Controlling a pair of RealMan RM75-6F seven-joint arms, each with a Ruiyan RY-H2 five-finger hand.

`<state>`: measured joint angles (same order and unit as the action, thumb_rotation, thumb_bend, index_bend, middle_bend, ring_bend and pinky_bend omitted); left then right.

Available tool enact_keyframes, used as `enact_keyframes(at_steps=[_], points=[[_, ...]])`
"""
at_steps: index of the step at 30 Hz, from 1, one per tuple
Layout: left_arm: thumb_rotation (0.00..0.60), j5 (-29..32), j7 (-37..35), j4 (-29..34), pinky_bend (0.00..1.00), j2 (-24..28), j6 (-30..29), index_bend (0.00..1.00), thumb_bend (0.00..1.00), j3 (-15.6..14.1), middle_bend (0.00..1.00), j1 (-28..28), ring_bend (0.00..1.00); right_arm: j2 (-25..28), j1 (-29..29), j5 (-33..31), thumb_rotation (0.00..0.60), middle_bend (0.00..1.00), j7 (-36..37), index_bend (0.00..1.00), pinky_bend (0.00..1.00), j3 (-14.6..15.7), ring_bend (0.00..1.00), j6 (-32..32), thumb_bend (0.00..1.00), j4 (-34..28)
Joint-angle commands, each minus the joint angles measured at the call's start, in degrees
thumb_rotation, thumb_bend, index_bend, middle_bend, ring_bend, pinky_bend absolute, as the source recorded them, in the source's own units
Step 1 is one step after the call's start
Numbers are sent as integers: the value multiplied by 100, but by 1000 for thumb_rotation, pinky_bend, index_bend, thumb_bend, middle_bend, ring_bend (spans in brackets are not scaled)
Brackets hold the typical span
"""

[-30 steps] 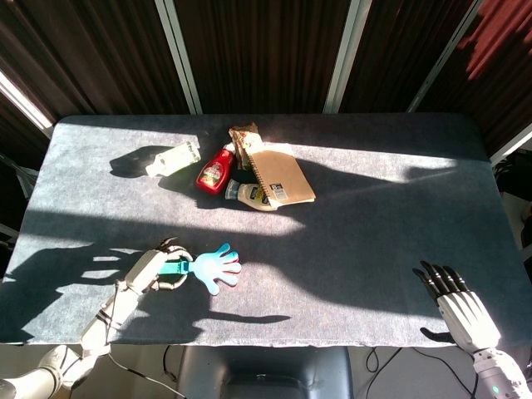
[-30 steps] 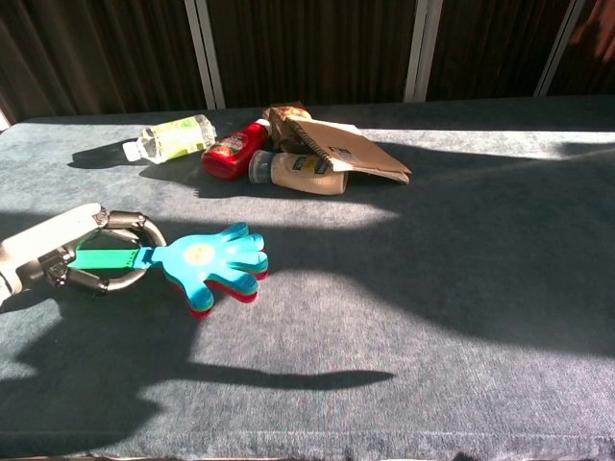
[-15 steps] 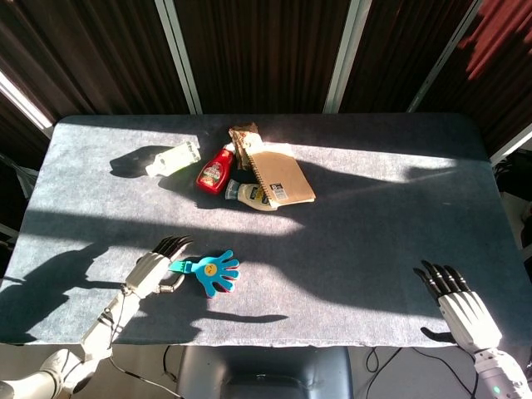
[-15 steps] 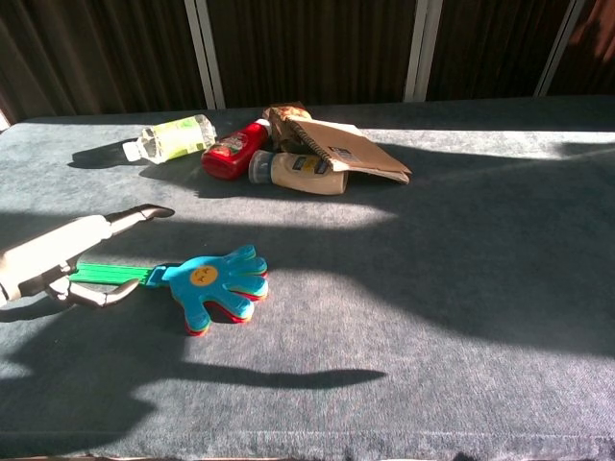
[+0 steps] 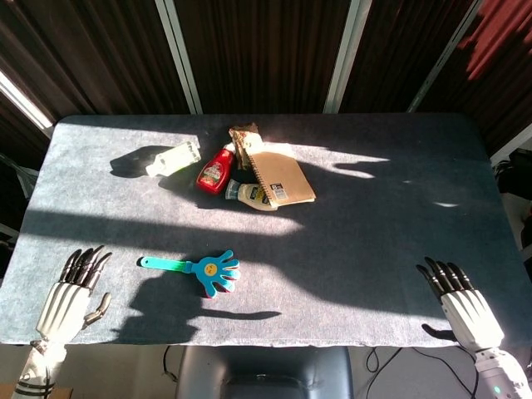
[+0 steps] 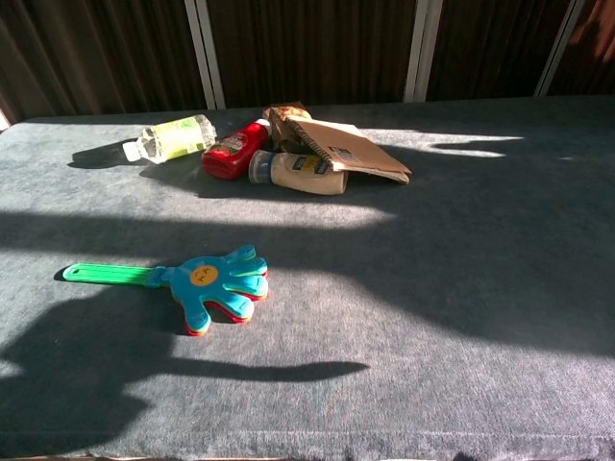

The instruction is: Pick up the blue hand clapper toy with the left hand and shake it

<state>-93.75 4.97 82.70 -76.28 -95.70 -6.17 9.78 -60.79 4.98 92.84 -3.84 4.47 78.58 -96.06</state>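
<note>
Head view: the blue hand clapper toy (image 5: 199, 269) lies flat, long axis left-right, green handle pointing toward the left hand (image 5: 70, 296), well apart from its spread, empty fingers (image 5: 83, 264). The right hand (image 5: 462, 307) is likewise spread.

Chest view: the clapper (image 6: 188, 282) shows red and yellow layers beneath; neither hand appears.

Head view: high, steeply down over whole worktop (image 5: 374, 249). Chest view: low, nearer, facing across worktop toward the dark curtains (image 6: 307, 48). Shared: worktop centre.
</note>
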Motion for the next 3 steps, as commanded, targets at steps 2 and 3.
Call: enact_keyframes(at_steps=[2,3], points=[[600,-138,134,141,0,246,-38,0,434,-80,0,-149,0,-6,-18,3,600,0,-10,0,0,-1,0,24,149,-2],[600,-135,105,148,0,261,-5,0,434,-74,0,-151,0,-3,-16,-7,600,0,-4,0,0,-8,0,24,149,-4]])
